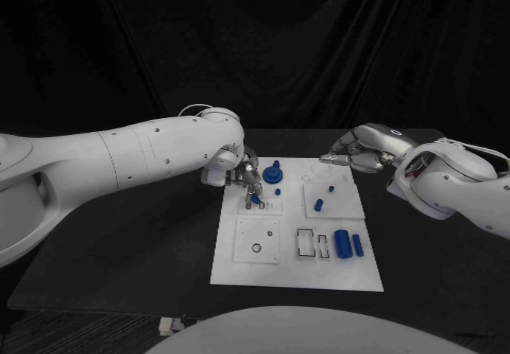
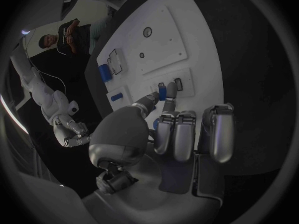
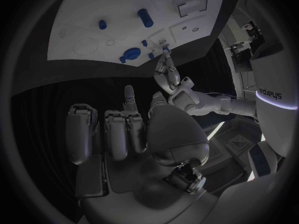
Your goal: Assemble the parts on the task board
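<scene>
The white task board (image 1: 298, 274) lies mid-table. My left hand (image 1: 236, 171) reaches over its far left part and pinches a small blue part (image 1: 255, 197) between thumb and fingertip, just above a small slot plate (image 1: 259, 206). The left wrist view shows the same pinched blue part (image 2: 162, 91) over the board (image 2: 165, 25). My right hand (image 1: 360, 154) hovers past the board's far right corner with its fingers curled in and nothing in them; the right wrist view shows that hand (image 3: 124, 134), and beyond it the left hand (image 3: 168, 77).
A round blue gear-like piece (image 1: 274, 175) stands by the left hand, with a small peg (image 1: 278, 192) beside it. Two short pegs (image 1: 331, 189) sit on the right plate. A thick blue cylinder (image 1: 342, 243) and a thinner one (image 1: 358, 246) lie near the board's right edge.
</scene>
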Available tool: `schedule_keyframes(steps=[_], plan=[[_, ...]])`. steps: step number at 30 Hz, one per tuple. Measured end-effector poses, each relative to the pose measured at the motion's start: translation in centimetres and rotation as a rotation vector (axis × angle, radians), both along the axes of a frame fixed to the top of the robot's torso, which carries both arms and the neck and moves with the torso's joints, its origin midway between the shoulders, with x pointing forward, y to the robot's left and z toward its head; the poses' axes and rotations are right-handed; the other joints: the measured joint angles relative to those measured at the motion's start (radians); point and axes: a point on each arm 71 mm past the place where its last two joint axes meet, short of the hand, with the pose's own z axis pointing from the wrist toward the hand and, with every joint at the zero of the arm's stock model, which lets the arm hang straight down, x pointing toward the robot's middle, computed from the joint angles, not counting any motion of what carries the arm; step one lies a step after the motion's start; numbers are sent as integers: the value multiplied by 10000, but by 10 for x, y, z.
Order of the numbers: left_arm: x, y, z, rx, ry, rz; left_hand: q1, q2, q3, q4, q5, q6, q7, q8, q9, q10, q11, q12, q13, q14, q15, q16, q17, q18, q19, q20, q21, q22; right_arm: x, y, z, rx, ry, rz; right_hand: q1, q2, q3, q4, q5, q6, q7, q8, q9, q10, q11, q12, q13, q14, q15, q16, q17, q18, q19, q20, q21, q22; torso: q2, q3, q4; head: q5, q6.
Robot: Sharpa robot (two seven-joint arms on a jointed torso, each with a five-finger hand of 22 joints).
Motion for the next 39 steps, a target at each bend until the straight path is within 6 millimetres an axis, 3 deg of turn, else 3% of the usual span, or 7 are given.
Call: schedule_keyframes(steps=[7,18,39], plan=[[-3,2,1,-46,-323,39,-32,-32,54,4,82,4,-4,242,342,-32,-63,0,0,30,-42,0,0,0,0,-72,-39,0,0,0,-1,0,25,-5,0,0,0,0,0,0,0,0,-1,0,0,0,0,0,0,0,0,-1,0,0,0,-1,-1,1,-3,96,0],[-3,0,0,-94,-740,192,-131,-131,193,4,82,22,-22,441,646,4,-100,0,0,-4,-77,0,-2,0,36,-108,-39,0,-1,0,-2,-6,55,-26,107,-28,-69,-13,-1,0,0,0,10,0,0,0,0,0,0,0,0,-1,0,0,-37,-2,-12,4,0,113,0],[-5,-4,-7,-42,-790,193,-287,-187,345,72,1,-55,-134,494,902,-48,-150,0,0,32,-114,0,-3,-1,-36,-180,-220,7,-1,1,-4,-40,148,-29,199,-11,-69,-13,39,0,0,0,16,0,0,0,-1,0,0,0,0,0,0,0,-111,-5,0,-2,-5,163,0]])
